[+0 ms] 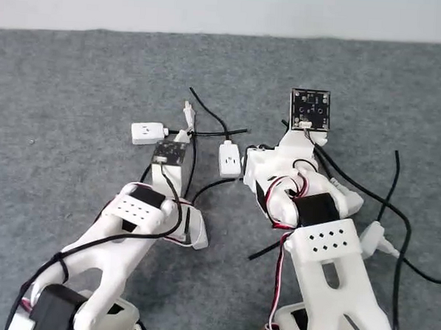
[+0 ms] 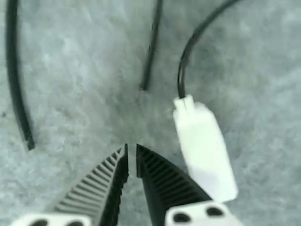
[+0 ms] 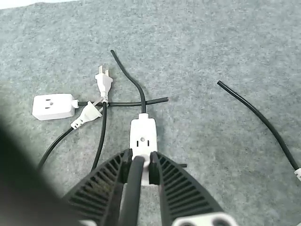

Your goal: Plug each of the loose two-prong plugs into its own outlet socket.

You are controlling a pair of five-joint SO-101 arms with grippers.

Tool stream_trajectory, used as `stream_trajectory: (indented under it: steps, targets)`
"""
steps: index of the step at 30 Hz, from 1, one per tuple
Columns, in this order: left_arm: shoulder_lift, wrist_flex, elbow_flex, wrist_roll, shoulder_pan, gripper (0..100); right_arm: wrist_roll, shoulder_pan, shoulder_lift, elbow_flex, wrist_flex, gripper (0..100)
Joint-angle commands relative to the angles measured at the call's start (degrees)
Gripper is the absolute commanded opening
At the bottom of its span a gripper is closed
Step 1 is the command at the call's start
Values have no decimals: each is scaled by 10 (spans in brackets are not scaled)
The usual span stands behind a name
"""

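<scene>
Grey carpet (image 3: 211,47); socket (image 3: 142,134) axis aligned with right gripper (image 3: 139,162) holding cable (image 3: 133,190).

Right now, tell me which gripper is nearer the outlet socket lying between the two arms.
Right. The right gripper is at the end of the outlet socket; the left gripper stands apart on its other side.

Two white rectangular plastic outlet sockets: one socket (image 3: 51,106), another socket (image 3: 142,135). Two white two-prong plugs, each on a black cord (image 3: 102,129): one plug (image 3: 103,83), another plug (image 3: 86,116). Three more white cord ends (image 1: 372,236), kind unclear.
</scene>
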Motion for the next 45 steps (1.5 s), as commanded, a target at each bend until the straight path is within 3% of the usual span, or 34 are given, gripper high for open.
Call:
stream_trajectory:
  steps: [1,6,10,15,21,25,31,37,45]
  targets:
    - [-12,-4,-31,-9,-5,28,9,4,-16,-17,6,8]
    - [-106,54,-86,-1,14,28,10,4,-16,-17,3,8]
    - [-189,49,-81,66,81,29,10,4,-16,-17,4,8]
    - [-122,11,-72,98,162,30,10,4,-19,-17,7,8]
    - [50,10,-138,101,128,28,10,4,-17,-17,5,8]
    - [94,11,-145,101,94,26,10,7,-22,-17,7,8]
    - [76,14,-135,101,31,26,10,5,-20,-17,7,8]
    - [20,13,-95,95,16,27,10,4,-17,-17,7,8]
    - [-129,26,-55,-50,17,51,10,4,-17,-17,7,8]
